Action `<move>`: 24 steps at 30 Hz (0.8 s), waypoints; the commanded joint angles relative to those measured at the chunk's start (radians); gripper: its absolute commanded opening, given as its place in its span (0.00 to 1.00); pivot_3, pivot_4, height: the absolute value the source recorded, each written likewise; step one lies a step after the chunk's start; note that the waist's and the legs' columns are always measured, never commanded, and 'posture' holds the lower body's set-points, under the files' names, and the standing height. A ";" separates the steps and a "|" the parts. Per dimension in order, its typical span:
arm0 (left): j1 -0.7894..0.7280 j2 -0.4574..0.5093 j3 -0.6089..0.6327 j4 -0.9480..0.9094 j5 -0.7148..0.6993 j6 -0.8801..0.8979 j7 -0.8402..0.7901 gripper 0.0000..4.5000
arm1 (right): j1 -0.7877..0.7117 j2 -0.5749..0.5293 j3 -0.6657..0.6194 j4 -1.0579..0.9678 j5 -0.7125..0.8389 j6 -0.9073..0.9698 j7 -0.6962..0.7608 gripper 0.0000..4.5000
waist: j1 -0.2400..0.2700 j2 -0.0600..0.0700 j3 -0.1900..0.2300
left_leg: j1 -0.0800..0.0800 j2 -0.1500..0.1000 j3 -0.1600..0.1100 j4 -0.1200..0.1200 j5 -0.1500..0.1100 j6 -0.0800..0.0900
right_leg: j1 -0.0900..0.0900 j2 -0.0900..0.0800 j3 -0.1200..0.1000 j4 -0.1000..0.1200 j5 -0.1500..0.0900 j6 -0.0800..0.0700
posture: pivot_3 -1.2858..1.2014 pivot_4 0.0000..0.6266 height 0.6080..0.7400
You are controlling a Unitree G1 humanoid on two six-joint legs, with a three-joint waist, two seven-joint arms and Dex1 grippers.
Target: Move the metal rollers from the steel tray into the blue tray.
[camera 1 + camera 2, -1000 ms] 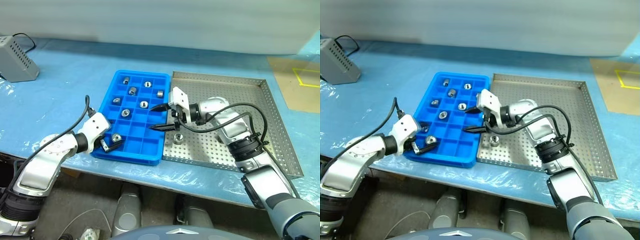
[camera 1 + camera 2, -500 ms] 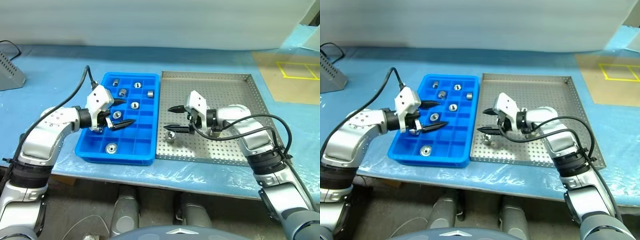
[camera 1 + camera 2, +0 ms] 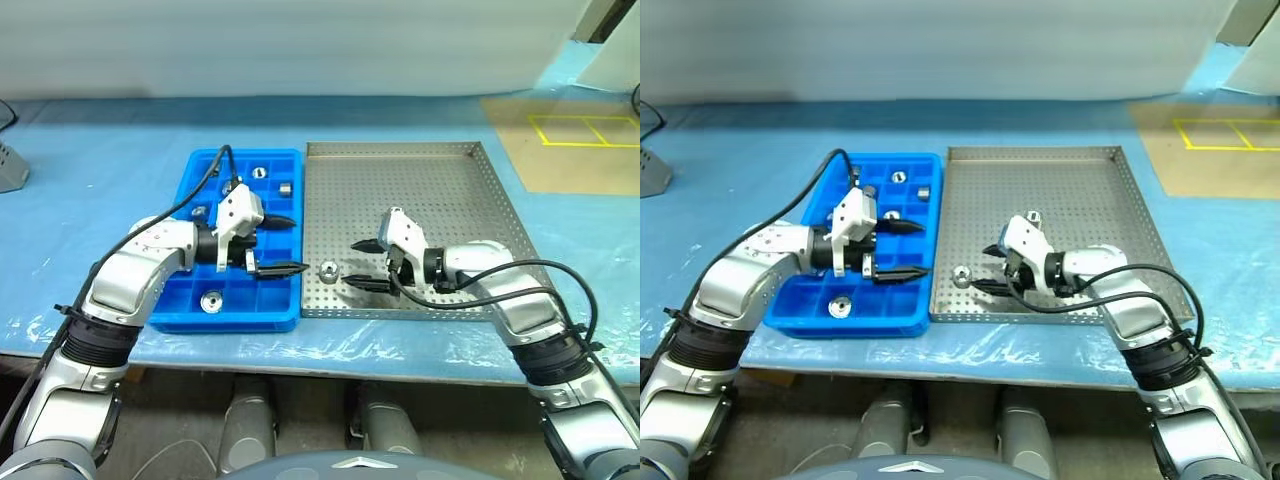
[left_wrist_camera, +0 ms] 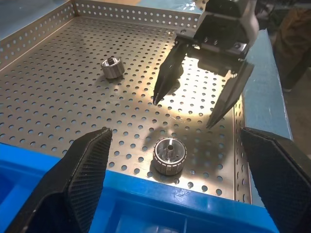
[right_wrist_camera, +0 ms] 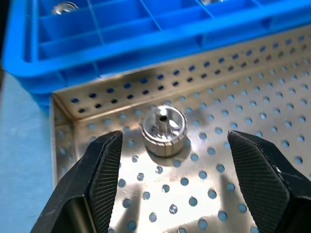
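The blue tray (image 3: 190, 290) lies left of the steel tray (image 3: 440, 190), edge to edge. Several metal rollers sit in its compartments, one at the front (image 3: 211, 300). In the steel tray, one roller (image 3: 327, 270) stands near the front left corner and another (image 4: 112, 67) lies farther back. My left gripper (image 3: 298, 245) is open and empty over the blue tray's right side, pointing at the steel tray. My right gripper (image 3: 350, 265) is open just right of the near roller (image 5: 163, 130), which sits ahead of its fingertips, untouched.
A blue sheet (image 3: 90, 170) covers the table, and its front edge runs just below both trays. A grey box (image 3: 5, 165) sits at the far left. A brown board with yellow tape (image 3: 580, 130) lies at the back right. Black cables trail from both wrists.
The view has shifted. My left gripper rose from the roller in the blue tray's front compartment and swung right towards the steel tray. My right gripper sank lower beside the near roller.
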 commanded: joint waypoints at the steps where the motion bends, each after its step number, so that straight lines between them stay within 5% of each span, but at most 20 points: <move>1: 0.026 0.009 0.034 -0.033 -0.033 0.009 -0.002 0.98 | -0.024 0.020 -0.003 0.057 -0.023 -0.062 -0.017 0.80 | 0.001 0.000 0.000 | 0.000 0.000 0.000 0.001 0.000 0.000 | 0.000 0.000 0.000 0.000 0.000 0.000 | 0.47 0.24 1.00; 24: 0.190 0.072 0.077 -0.135 -0.027 0.068 0.096 0.98 | -0.128 0.168 0.094 0.335 -0.159 -0.299 -0.008 0.80 | 0.015 0.000 0.000 | 0.000 0.000 0.000 0.002 0.000 0.000 | 0.001 0.000 0.000 0.000 0.000 0.000 | 0.53 0.24 1.00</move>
